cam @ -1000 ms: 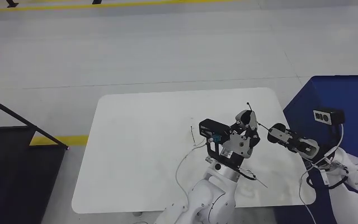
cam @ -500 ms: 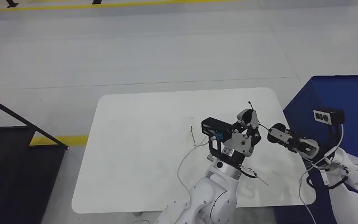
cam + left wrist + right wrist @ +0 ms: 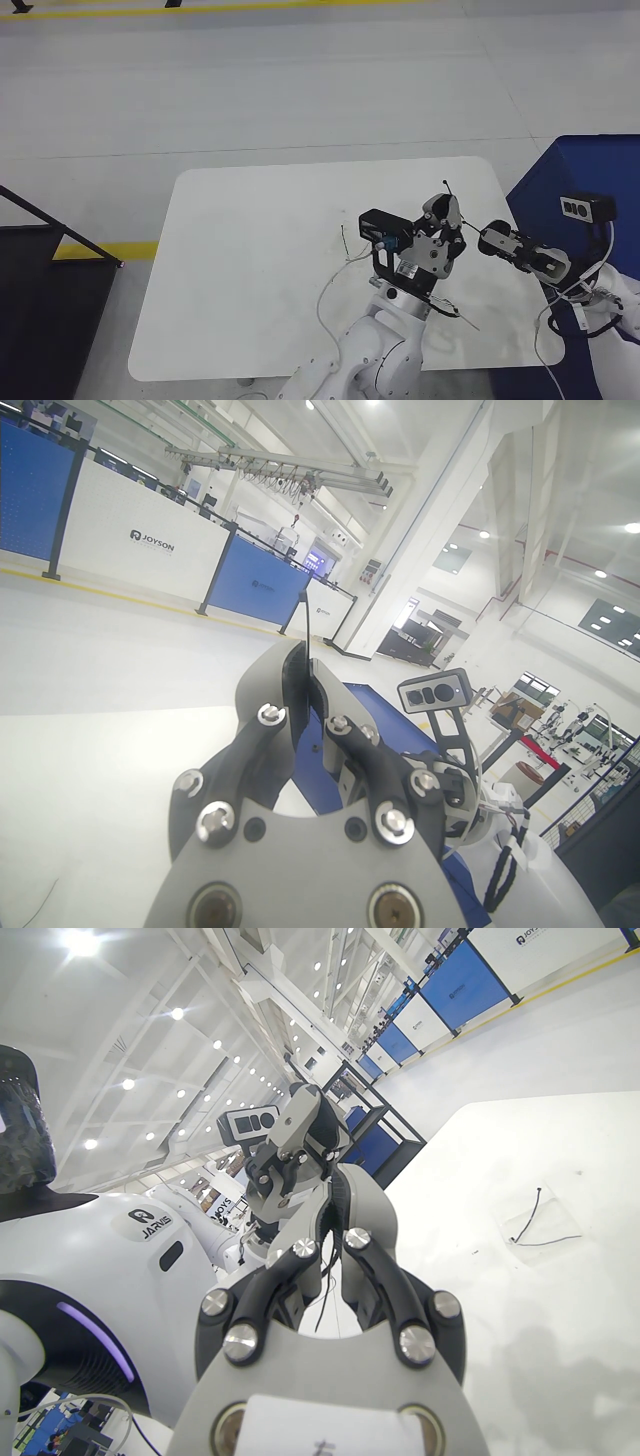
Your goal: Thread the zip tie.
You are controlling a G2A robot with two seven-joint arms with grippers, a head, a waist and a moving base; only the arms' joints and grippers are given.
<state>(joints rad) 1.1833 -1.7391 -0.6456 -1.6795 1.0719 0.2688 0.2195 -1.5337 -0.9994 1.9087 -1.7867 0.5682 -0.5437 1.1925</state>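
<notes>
Left end effector [image 3: 306,660] pinches the zip tie [image 3: 306,616], which points straight out beyond its fingertips; right end effector [image 3: 334,1208] clamps the tail.

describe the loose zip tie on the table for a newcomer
On the white table, beside the arms, lies a clear plastic sheet. The loose zip tie is the thin black strand flat on it, unlike the one in the left end effector.
</notes>
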